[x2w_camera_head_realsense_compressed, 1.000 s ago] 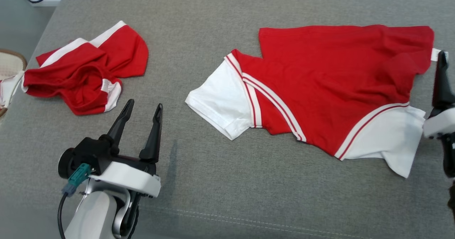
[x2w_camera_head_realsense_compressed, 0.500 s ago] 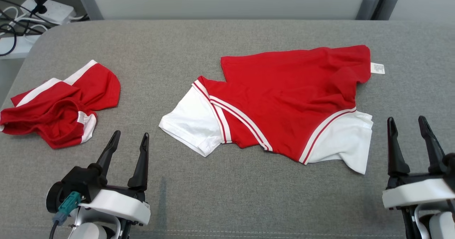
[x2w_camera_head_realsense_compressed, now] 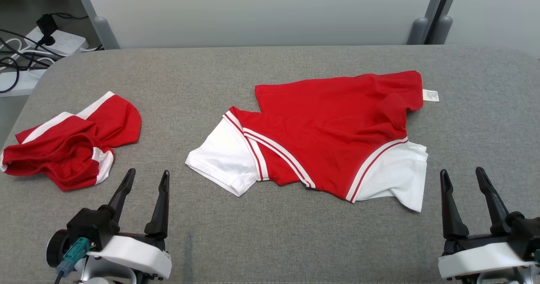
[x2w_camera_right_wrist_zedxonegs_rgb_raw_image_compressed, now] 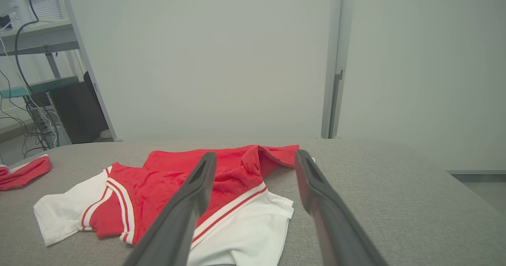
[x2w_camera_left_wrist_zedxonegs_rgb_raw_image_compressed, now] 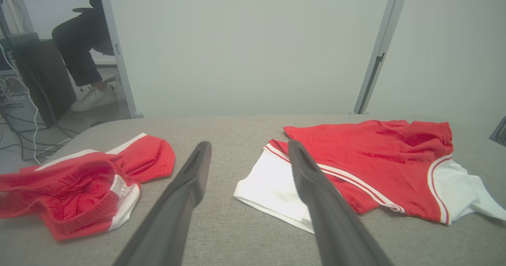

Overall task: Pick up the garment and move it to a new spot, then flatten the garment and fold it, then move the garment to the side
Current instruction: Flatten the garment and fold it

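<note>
On the grey padded surface [x2w_camera_head_realsense_compressed: 295, 242] the red-and-white shirt [x2w_camera_head_realsense_compressed: 329, 132] lies spread out but wrinkled, its white sleeves toward the robot and a small white label [x2w_camera_head_realsense_compressed: 430, 95] poking out at its far right corner. Well to the left of the shirt, a second red garment with white bands [x2w_camera_head_realsense_compressed: 71, 149] sits bunched up on the same surface. Beyond the shirt rises a pale wall [x2w_camera_head_realsense_compressed: 253, 9], with grey posts [x2w_camera_head_realsense_compressed: 419, 31] at its foot behind the shirt's right side. Far past the shirt's left, a white power strip [x2w_camera_head_realsense_compressed: 59, 41] with dark cables lies on the floor. The left wrist view also catches a seated person's leg and white shoe [x2w_camera_left_wrist_zedxonegs_rgb_raw_image_compressed: 93, 98] out that way. The left gripper [x2w_camera_head_realsense_compressed: 148, 173] is nearer the robot than the shirt and to its left, fingers spread wide, holding nothing and clear of the cloth. The right gripper [x2w_camera_head_realsense_compressed: 461, 171] is just right of the shirt's near white sleeve, likewise spread wide and empty, not touching the fabric.
</note>
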You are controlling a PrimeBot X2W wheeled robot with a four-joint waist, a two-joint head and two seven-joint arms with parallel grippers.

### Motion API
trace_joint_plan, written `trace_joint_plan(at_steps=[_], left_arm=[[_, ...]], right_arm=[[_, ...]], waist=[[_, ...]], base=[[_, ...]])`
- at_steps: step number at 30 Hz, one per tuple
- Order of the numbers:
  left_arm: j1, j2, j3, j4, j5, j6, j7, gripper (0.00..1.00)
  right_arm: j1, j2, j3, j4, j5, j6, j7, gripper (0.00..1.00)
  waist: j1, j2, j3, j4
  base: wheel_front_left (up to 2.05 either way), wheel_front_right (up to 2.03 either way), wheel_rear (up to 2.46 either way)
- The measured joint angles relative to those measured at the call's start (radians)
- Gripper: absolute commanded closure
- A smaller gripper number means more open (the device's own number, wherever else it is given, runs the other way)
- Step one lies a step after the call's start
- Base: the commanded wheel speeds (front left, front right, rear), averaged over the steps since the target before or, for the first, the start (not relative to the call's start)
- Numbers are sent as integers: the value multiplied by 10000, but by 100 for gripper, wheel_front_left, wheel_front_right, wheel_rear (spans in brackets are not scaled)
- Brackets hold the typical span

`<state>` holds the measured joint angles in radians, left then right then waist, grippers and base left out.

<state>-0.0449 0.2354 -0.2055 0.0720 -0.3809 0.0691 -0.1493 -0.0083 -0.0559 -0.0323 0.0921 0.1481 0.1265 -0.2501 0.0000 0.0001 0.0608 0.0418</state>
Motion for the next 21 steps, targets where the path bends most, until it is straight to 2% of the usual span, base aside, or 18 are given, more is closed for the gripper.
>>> trace_joint_plan(at_steps=[9, 14, 18, 21], left_arm=[[-4, 4, -314, -201, -8, 8, 186, 0], [-249, -136, -1269, -98, 25, -550, 642, 0], [-1005, -629, -2376, 397, 134, -1220, 1020, 0], [-1518, -1005, -3074, 1210, 171, -1555, 1197, 0]], right_arm=[[-6, 86, 38, -75, 6, 0, 0, 0], [-27, 117, 73, -115, 6, 0, 0, 0], [-50, 121, 178, -151, 4, 0, 0, 0], [-184, 121, 393, -173, 2, 0, 0, 0]], waist=[[0, 0, 97, 9], [0, 0, 241, -48], [0, 0, 443, -243], [0, 0, 632, -475]], base=[[0, 0, 0], [0, 0, 0], [0, 0, 0], [0, 0, 0]])
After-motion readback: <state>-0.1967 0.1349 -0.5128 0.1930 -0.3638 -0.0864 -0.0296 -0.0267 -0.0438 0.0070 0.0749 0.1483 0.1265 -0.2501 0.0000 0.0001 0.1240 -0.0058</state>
